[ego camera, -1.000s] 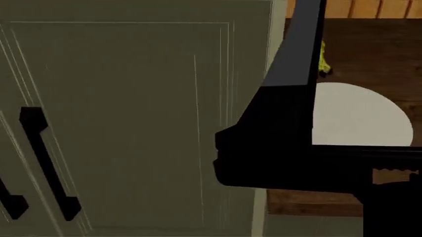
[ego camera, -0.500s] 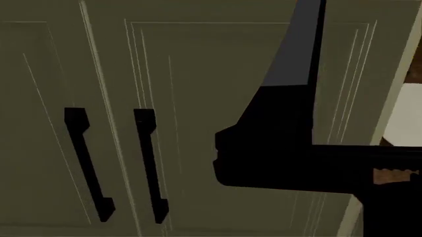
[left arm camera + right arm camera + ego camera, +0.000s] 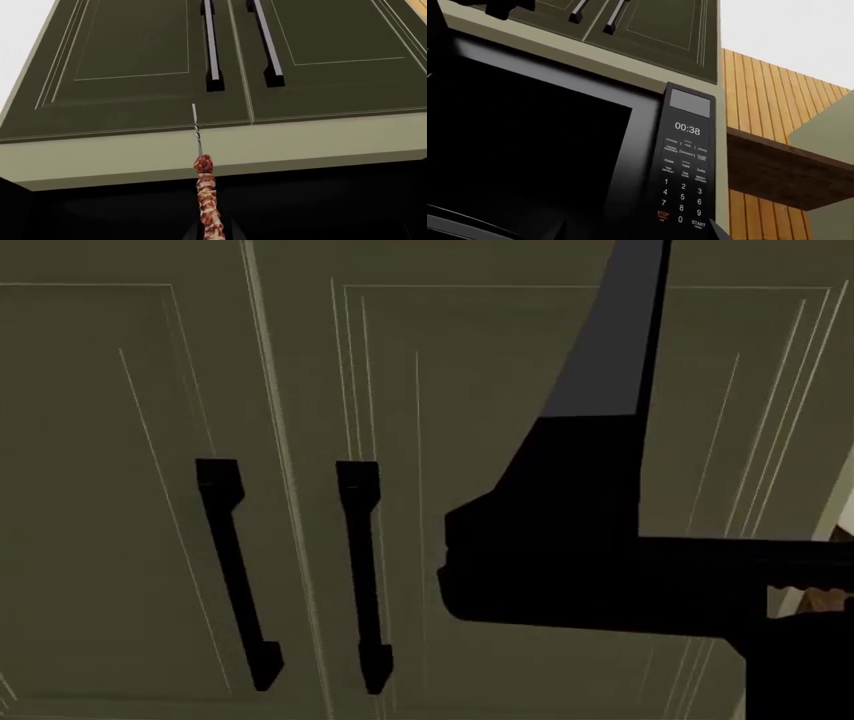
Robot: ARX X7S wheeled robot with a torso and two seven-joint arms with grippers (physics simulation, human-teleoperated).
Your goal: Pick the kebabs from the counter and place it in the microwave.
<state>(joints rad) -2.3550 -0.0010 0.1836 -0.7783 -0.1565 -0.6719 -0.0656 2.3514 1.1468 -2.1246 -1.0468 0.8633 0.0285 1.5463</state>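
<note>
In the left wrist view my left gripper (image 3: 212, 235) is shut on the kebabs (image 3: 208, 200), a skewer of red-pink and pale chunks. Its bare thin tip (image 3: 195, 125) points at the pale olive-grey cabinet doors (image 3: 133, 60), below their two black handles. The microwave (image 3: 687, 165) fills the right wrist view, with a dark cavity (image 3: 527, 135) and a keypad panel reading 00:38. My right gripper (image 3: 640, 232) is open and empty in front of the microwave, level with its lower edge. The counter is almost out of view.
The head view shows cabinet doors (image 3: 120, 490) with two black handles (image 3: 363, 570) and a black arm shape (image 3: 574, 540) in front of them. A wooden shelf (image 3: 787, 170) and a plank wall (image 3: 760, 95) lie beside the microwave.
The head view has swung, so the cabinet doors and handles slid right. The white plate and brown counter have almost left the view. The dark arm shape keeps its place.
</note>
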